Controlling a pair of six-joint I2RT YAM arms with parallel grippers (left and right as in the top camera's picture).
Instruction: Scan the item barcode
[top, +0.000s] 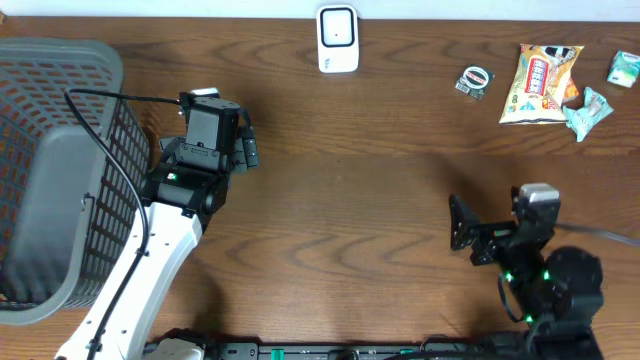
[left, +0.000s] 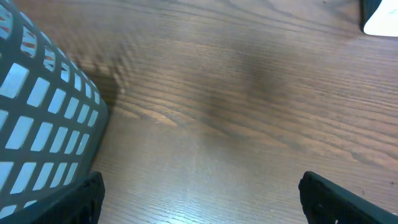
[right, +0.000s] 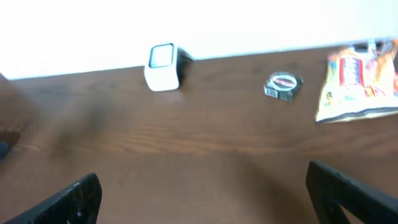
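A white barcode scanner (top: 338, 38) stands upright at the table's far edge, also visible as the scanner (right: 163, 66) in the right wrist view. Items lie at the far right: a yellow snack bag (top: 540, 82), a small round packet (top: 475, 80) and teal packets (top: 587, 110). The right wrist view shows the snack bag (right: 359, 79) and round packet (right: 283, 84) too. My left gripper (top: 222, 118) hovers open beside the basket, empty (left: 201, 193). My right gripper (top: 497, 228) is open and empty near the front right (right: 205, 193), well short of the items.
A grey mesh basket (top: 60, 170) fills the left side, and its wall (left: 43, 118) is close to my left fingers. A cable (top: 110, 170) loops over the basket rim. Another teal packet (top: 625, 68) lies at the far right edge.
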